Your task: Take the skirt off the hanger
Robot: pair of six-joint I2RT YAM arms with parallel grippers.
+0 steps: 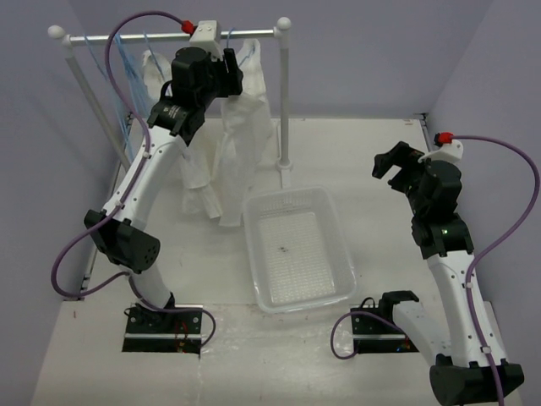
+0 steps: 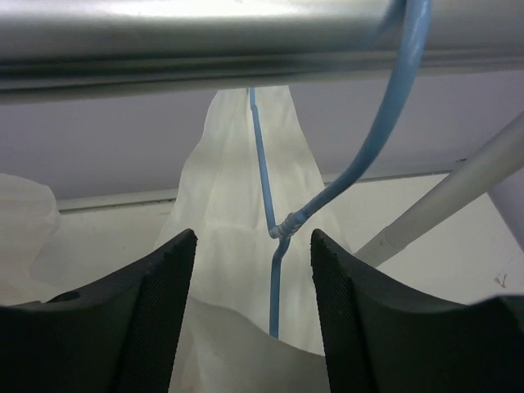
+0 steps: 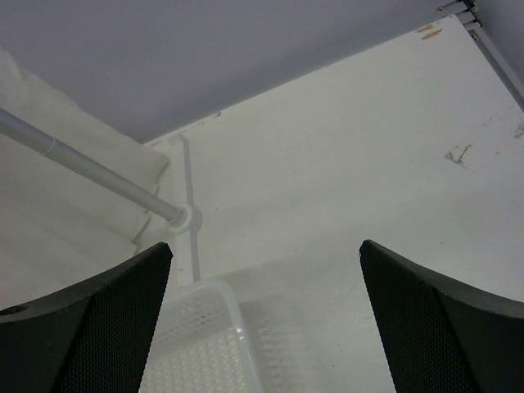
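The skirt (image 1: 245,127) is long, plain white fabric that hangs from a blue hanger (image 1: 228,38) on the silver rail (image 1: 135,36). My left gripper (image 1: 232,78) is raised to the skirt's top, just under the rail. In the left wrist view the gripper (image 2: 252,237) is open, with its fingers on either side of the hanger's twisted neck (image 2: 278,246). The skirt (image 2: 229,205) hangs behind the neck, and a fold of fabric lies low between the fingers. My right gripper (image 1: 396,165) is open and empty above the table on the right; its wrist view (image 3: 266,250) shows nothing held.
A clear plastic basket (image 1: 338,245) sits on the table in front of the rack. It also shows in the right wrist view (image 3: 237,327). A white ruffled garment (image 1: 161,76) hangs left of the skirt. The rack's right post (image 1: 285,110) stands beside the skirt.
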